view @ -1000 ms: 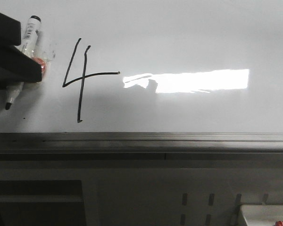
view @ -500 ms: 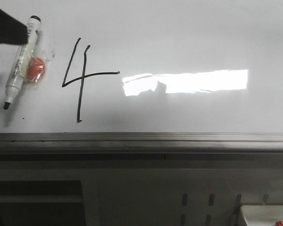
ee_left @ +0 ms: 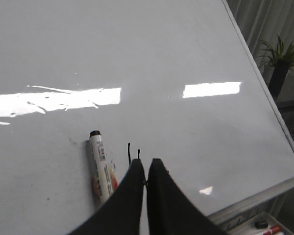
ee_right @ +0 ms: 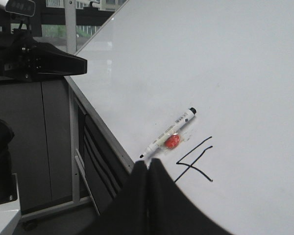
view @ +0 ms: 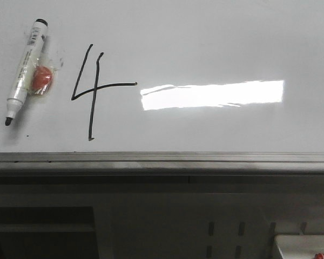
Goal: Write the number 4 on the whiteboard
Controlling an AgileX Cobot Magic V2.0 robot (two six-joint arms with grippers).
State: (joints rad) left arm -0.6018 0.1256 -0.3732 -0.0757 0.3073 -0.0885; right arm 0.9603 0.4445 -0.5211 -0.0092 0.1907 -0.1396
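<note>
Digit: your number 4 [view: 92,91] stands finished on the whiteboard [view: 216,43].
Marker [view: 22,70]: just left of it, nearer your left end effector [ee_left: 146,169].
End effectors: left and right [ee_right: 148,169] both pressed together, empty.

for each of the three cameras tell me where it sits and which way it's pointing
Front: faces forward over the whiteboard, seeing the 4 and marker; no robot parts.
Left wrist: on the left arm in front of the board, looking past its shut left tool at the marker.
Right wrist: on the right arm, past its shut right tool, toward the board's edge.
All three show marker and 4.
</note>
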